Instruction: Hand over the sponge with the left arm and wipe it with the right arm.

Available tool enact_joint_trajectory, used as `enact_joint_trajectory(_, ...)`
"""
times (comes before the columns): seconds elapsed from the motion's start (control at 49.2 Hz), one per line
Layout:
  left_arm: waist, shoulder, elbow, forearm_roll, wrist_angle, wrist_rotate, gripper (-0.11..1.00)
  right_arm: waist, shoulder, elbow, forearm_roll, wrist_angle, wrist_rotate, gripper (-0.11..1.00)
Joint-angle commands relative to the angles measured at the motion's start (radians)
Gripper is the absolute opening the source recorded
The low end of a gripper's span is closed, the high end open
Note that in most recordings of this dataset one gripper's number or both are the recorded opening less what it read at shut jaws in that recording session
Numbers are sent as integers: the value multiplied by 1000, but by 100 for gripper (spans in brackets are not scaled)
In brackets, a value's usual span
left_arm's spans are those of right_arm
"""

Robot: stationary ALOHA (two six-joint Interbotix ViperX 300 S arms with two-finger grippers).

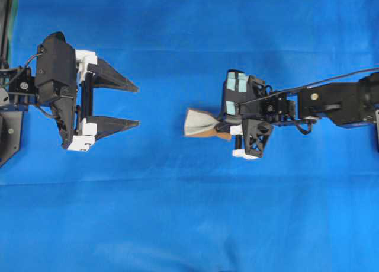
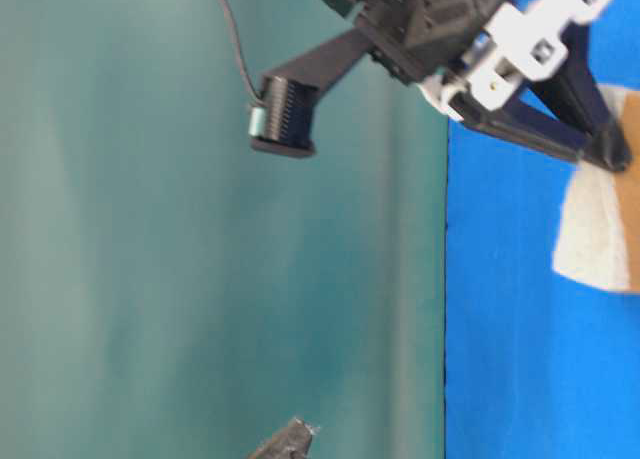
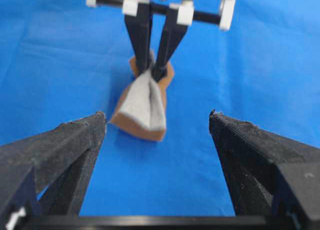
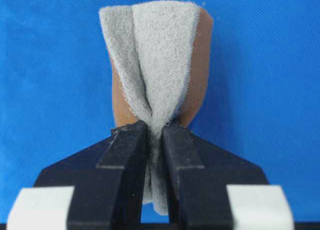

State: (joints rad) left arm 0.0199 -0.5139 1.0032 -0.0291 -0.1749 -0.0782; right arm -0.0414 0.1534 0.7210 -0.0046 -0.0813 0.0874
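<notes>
The sponge (image 1: 198, 124), grey felt over a tan-orange base, is pinched and folded at one end. My right gripper (image 1: 224, 130), the one with teal patches, is shut on that end; in the right wrist view the fingers (image 4: 127, 160) squeeze the sponge (image 4: 155, 64), which fans out ahead of them. My left gripper (image 1: 137, 106) stands wide open at the left, well apart from the sponge, nothing between its fingers. In the left wrist view its fingertips (image 3: 97, 122) frame the sponge (image 3: 142, 107) farther ahead. The table-level view shows the right gripper's fingers (image 2: 590, 129) on the sponge (image 2: 600, 234).
A blue cloth (image 1: 189, 224) covers the whole table. The table-level view shows a teal wall (image 2: 200, 279) beyond the cloth's edge. A black cable (image 1: 331, 79) runs along the right arm.
</notes>
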Motion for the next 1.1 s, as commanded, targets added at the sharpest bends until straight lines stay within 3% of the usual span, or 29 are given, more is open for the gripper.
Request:
enact_joint_trajectory(0.0,-2,-3,-9,5,-9,0,80,2,8,-23,-2,-8,0,14)
enact_joint_trajectory(0.264,-2,-3,-9,3,-9,0,80,-49,12,-25,-3,-3,-6,14)
enact_joint_trajectory(0.711,-2,-3,-8,3,-9,-2,80,-327,2,-29,-94,-8,-29,14)
enact_joint_trajectory(0.914,-2,-3,-8,3,-9,0,80,-328,2,-31,-101,-8,-29,14)
enact_joint_trajectory(1.077,-2,-3,-8,3,-9,0,80,-250,2,-26,-97,-6,-12,14)
